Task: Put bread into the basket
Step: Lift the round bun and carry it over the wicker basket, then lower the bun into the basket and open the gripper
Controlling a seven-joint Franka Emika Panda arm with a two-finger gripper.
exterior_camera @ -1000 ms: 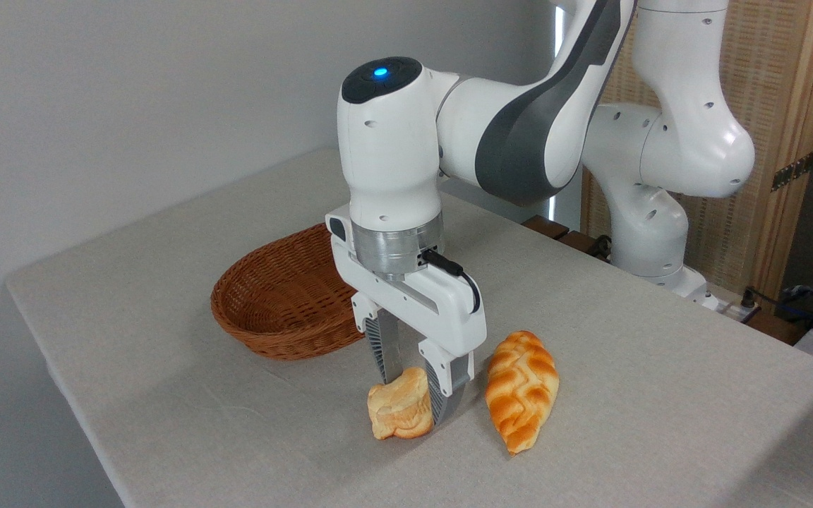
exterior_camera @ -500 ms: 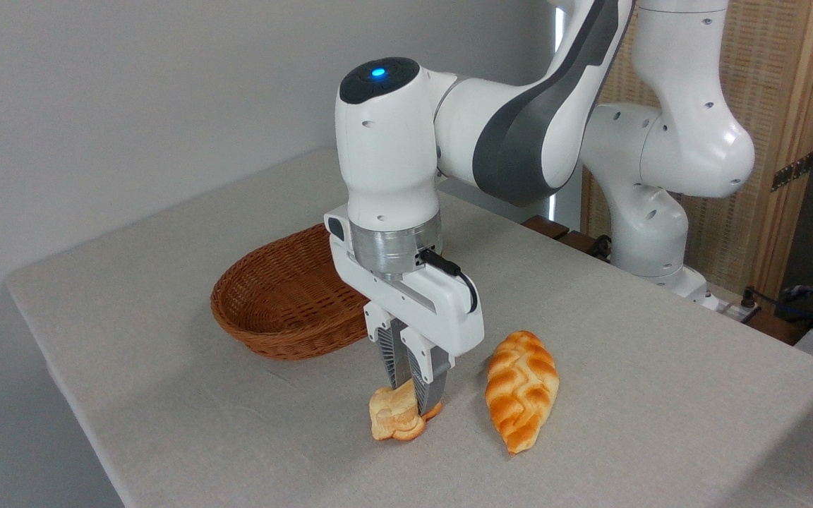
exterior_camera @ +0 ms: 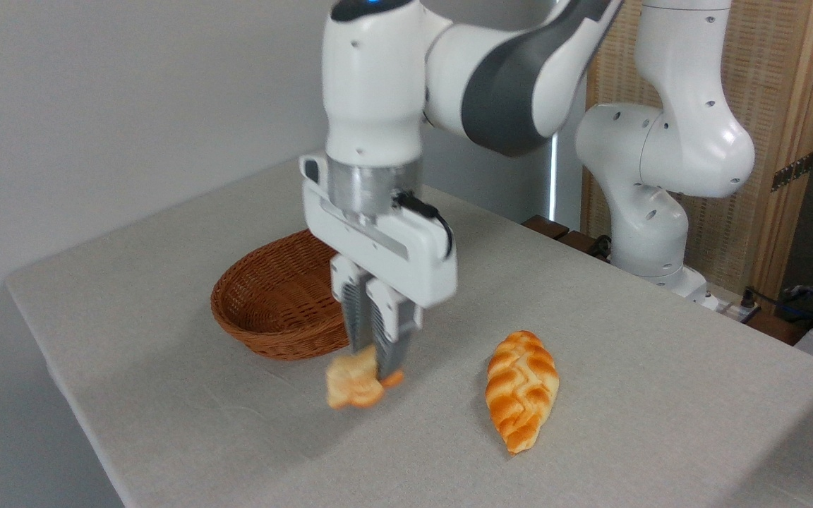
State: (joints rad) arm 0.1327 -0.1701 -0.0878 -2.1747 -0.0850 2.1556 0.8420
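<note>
Camera: bread [exterior_camera: 351, 382] pinched in gripper [exterior_camera: 372, 365], airborne

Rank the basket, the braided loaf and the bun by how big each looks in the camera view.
1. Basket, widest by far, though the gripper hides part of it.
2. Braided loaf.
3. Bun, smallest; it is blurred and squeezed between the fingers, so its outline is rough.

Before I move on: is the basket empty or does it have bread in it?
Empty: the basket shows bare wicker; the bread hangs in the gripper outside it.
</note>
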